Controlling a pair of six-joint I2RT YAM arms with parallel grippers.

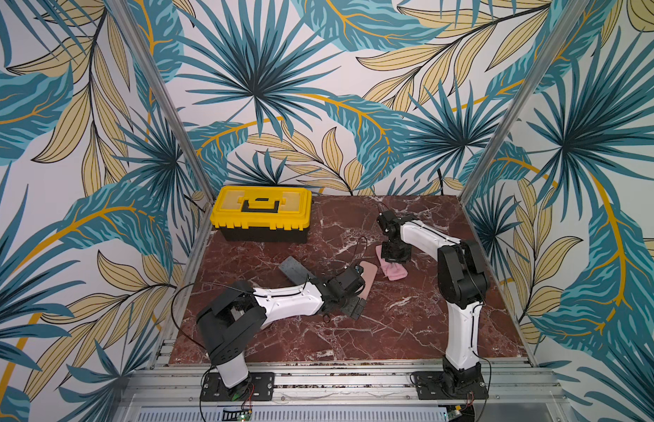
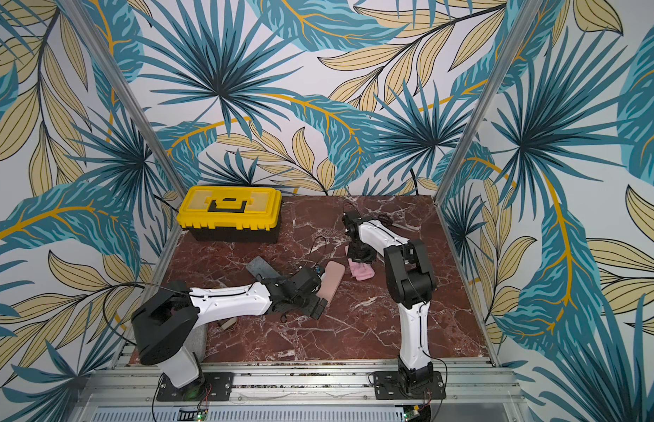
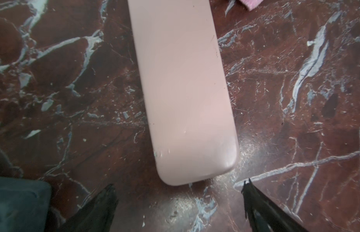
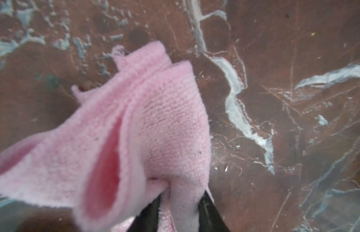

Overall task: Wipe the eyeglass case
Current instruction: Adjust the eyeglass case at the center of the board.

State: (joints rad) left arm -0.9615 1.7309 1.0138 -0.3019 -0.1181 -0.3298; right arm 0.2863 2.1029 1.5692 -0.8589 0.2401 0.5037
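Cloth caught, case ahead

Our left claw [image 3: 179, 183], wide open and empty, waits at the near end of the eyeglass case [image 3: 183, 90], which points to 1 o'clock; just past it our right claw [image 4: 180, 206] pinches the pink cloth [image 4: 155, 120].

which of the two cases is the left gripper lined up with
The pale pink case: its end lies just ahead of the open left gripper. The dark grey case lies off to the side.
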